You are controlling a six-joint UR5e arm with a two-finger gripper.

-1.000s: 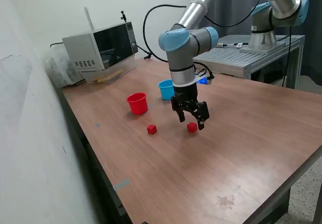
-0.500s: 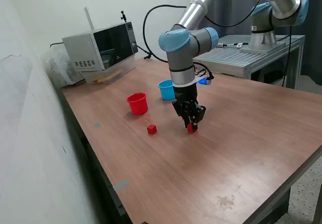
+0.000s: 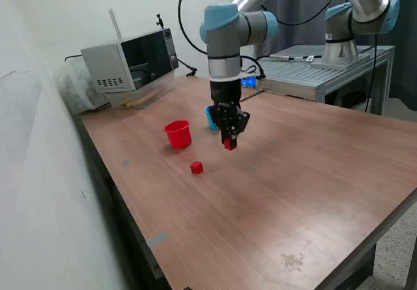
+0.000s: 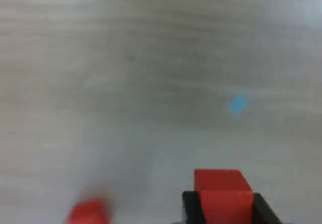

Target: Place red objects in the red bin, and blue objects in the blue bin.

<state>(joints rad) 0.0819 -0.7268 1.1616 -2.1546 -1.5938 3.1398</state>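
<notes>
Spanning the room beside a pale wall, the wooden desk carries a microwave at its far end. The fingers pinch a red cube above the desk, hiding most of the blue cup beyond; the red cup stands left, with a second red cube nearer.

Claw pointing down, clamped on a red cube
</notes>
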